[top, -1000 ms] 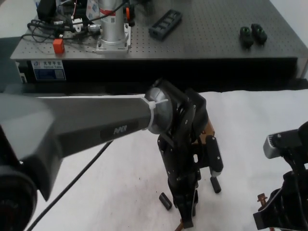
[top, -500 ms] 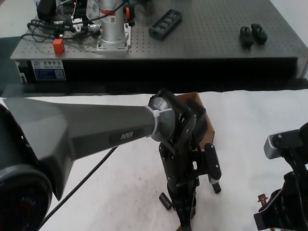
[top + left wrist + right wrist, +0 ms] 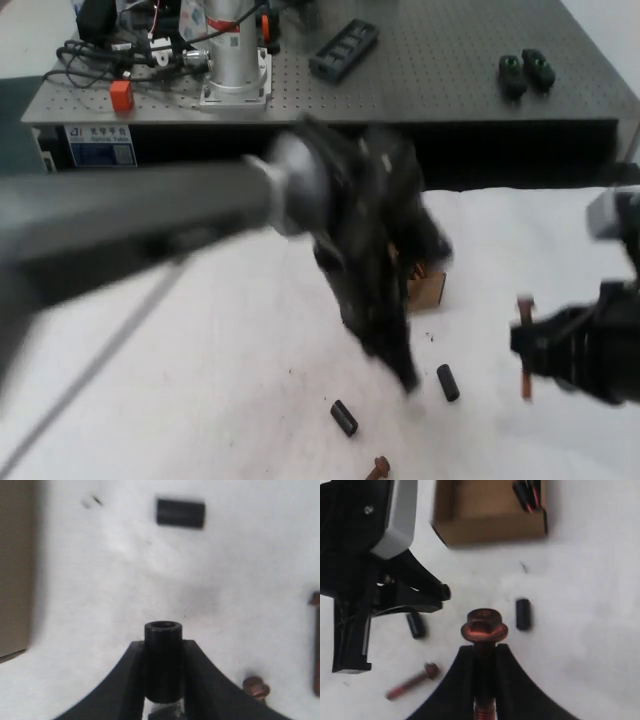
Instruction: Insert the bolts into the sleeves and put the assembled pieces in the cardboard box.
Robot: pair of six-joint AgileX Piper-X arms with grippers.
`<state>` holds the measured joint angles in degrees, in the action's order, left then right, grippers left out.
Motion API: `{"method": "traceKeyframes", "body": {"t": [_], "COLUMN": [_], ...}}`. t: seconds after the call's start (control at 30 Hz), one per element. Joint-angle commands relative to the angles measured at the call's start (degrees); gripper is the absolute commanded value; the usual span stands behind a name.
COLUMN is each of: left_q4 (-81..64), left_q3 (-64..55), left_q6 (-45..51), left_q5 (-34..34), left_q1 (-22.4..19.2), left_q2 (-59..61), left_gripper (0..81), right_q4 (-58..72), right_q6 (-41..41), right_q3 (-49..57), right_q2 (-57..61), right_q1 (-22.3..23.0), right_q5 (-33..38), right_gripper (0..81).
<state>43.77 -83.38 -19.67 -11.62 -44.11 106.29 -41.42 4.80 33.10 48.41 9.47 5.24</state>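
Observation:
My left gripper (image 3: 162, 647) is shut on a black sleeve (image 3: 162, 667) that stands upright between its fingers, hole facing out. In the high view this gripper (image 3: 405, 372) hangs blurred over the white cloth in front of the cardboard box (image 3: 426, 287). My right gripper (image 3: 484, 652) is shut on a copper bolt (image 3: 484, 628), head outward; it hovers at the right (image 3: 540, 347) with the bolt (image 3: 524, 345) upright. The box (image 3: 487, 515) holds assembled pieces (image 3: 527, 492) in one corner. The left gripper (image 3: 427, 597) is to the side of the bolt and apart from it.
Two loose black sleeves (image 3: 344, 417) (image 3: 448, 382) lie on the cloth, with a loose bolt (image 3: 378, 467) near the front edge. Behind the cloth stands a perforated metal bench (image 3: 450, 80) with a post, cables and small parts.
The left arm has risen and swung back from the cloth's front with the sleeve in it. The right arm has lifted the bolt upward and inward. The box shows more.

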Motion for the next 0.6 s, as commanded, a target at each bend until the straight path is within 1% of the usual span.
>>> {"method": "traceKeyframes", "body": {"t": [0.0,0.07,0.13,0.2,0.3,0.4,0.5,0.57], "left_q4": [-6.15,-11.52,-18.17,-26.0,-38.94,-46.26,-47.77,-47.79], "left_q3": [5.94,12.89,21.08,27.98,36.65,42.15,44.03,44.11], "left_q6": [7.79,10.9,15.23,20.42,28.12,30.42,30.42,30.42], "left_q5": [-4.15,-4.32,-5.88,-10.0,-16.26,-17.62,-17.88,-19.64], "left_q1": [1.36,1.78,1.88,1.88,1.88,1.88,1.88,1.88], "left_q2": [-8.73,-15.15,-21.32,-26.63,-33.37,-38.77,-41.57,-42.16], "left_gripper": [0.7,0.7,0.7,0.7,0.7,0.7,0.7,0.7], "right_q4": [23.19,31.36,40.09,46.99,55.1,59.51,60.25,60.25], "right_q6": [14.71,19.63,24.18,27.2,28.66,29.12,29.12,29.12], "right_q3": [-3.02,-4.01,-4.68,-4.93,-4.9,-4.9,-4.69,-4.69], "right_q2": [-6.63,-6.8,-6.26,-5.15,-2.24,1.35,3.67,4.59], "right_q1": [0.4,1.21,2.83,4.9,8.82,12.07,14.44,15.23], "right_q5": [11.33,14.11,14.93,15.11,15.08,15.08,15.08,14.56], "right_gripper": [1.5,1.5,1.5,1.5,1.5,1.5,1.5,1.5]}}
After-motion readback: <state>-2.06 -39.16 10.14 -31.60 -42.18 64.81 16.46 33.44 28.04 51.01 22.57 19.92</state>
